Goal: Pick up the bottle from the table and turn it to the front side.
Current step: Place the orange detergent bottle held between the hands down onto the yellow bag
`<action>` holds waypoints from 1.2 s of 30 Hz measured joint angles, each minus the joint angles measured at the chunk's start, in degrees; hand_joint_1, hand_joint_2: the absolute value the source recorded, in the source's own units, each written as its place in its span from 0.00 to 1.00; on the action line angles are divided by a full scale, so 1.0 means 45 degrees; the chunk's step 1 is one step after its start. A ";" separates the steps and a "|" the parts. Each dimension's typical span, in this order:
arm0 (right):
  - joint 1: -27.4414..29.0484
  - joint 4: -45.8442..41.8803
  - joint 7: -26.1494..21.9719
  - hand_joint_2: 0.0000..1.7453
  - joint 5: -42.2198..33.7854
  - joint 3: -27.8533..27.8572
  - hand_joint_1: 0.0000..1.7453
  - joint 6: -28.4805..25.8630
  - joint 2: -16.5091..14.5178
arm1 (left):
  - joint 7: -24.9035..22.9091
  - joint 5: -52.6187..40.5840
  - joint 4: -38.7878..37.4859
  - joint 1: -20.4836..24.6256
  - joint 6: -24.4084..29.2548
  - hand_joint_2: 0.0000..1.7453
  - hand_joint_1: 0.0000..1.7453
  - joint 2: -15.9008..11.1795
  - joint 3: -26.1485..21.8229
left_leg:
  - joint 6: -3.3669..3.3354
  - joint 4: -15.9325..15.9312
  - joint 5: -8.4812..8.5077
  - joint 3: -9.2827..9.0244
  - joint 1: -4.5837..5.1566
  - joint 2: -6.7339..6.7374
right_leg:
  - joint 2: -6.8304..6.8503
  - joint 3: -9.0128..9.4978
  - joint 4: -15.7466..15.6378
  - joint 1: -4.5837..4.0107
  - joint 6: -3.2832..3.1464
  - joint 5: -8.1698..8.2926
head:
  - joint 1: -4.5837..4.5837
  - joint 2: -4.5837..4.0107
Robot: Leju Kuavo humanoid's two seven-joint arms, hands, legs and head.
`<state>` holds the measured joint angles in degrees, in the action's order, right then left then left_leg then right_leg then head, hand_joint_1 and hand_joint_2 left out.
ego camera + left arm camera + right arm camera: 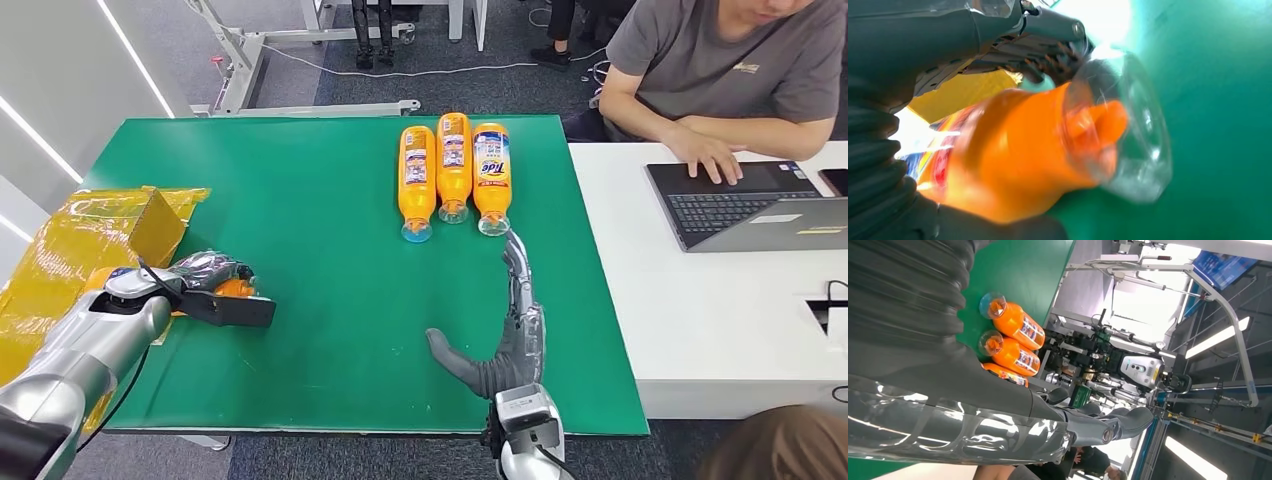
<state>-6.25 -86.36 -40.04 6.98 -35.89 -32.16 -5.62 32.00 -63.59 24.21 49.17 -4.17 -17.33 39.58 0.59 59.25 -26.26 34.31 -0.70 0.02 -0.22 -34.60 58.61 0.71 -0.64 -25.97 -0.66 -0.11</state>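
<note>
Left robot hand (205, 275), at 8 o'clock on the matte green table (320, 200): open around a glossy orange plastic bottle (1018, 150) with a clear domed cap. Right robot hand (505, 335), at 5 o'clock: released, fingers extended flat. Three matching bottles (453, 172) lie side by side at 12 o'clock. Crinkled yellow-wrapped box (95, 240) beside the left robot hand.
</note>
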 joint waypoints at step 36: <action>0.0131 0.0049 0.0000 1.00 -0.0599 0.0021 0.00 -0.0505 0.0141 | 0.1566 0.8266 0.5091 -0.4014 0.6284 1.00 0.00 -0.1218 -0.4740 | 0.0000 -0.0001 0.0000 0.0001 0.0010 0.0002 | -0.0001 -0.0003 -0.0007 0.0001 0.0002 -0.0004 | 0.0001 0.0000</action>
<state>-5.67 -86.14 -40.04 4.28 -35.80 -34.44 -4.98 39.05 -26.40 47.11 31.11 24.10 -22.81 18.25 0.60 59.25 -26.26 34.31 -0.65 0.03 -0.22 -34.62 58.58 0.71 -0.63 -25.99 -0.65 -0.11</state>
